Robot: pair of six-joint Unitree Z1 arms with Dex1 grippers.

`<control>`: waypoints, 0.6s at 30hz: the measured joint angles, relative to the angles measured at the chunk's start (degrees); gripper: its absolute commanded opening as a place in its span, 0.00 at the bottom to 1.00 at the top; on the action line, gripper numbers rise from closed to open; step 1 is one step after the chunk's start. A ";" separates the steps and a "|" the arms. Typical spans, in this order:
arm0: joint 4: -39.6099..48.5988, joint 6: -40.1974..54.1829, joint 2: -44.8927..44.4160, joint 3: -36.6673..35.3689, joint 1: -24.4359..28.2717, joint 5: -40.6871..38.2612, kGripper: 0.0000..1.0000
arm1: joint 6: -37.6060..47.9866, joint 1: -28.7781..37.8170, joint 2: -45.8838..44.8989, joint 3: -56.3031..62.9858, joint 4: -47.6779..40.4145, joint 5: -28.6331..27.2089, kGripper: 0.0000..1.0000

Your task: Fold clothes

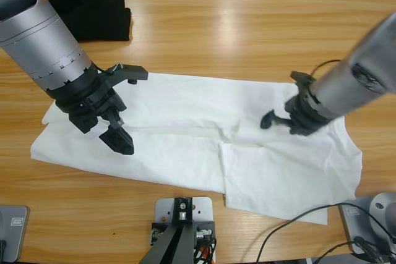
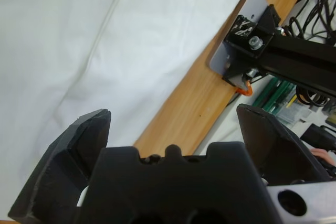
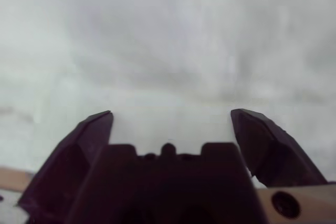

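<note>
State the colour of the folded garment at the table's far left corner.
Black; the folded garment shows best in the high view.

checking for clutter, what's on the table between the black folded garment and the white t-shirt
Nothing: in the high view only bare wooden table separates the black folded garment from the white T-shirt. The arm over the shirt's left end crosses above that stretch.

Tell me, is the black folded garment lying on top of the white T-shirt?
No. In the high view the black garment sits at the table's far corner, apart from the white T-shirt, with bare wood between them.
</note>
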 measured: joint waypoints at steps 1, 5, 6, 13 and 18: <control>-0.27 -0.05 0.00 0.08 0.00 0.00 0.94 | 0.21 0.48 -1.73 0.04 1.57 -0.07 0.92; -1.35 -0.26 0.00 0.14 0.00 0.00 0.94 | 0.48 1.41 -7.77 0.11 6.57 -0.90 0.92; -1.57 -0.31 0.00 0.14 0.00 0.00 0.94 | 0.53 1.66 -8.59 0.22 7.05 -0.95 0.92; -1.91 -0.32 0.00 0.78 0.00 0.00 0.94 | -2.58 2.99 -9.96 0.69 6.09 -1.84 0.92; -1.91 -0.32 0.00 1.20 0.00 0.00 0.94 | -20.51 4.65 -10.19 0.69 3.35 -1.84 0.93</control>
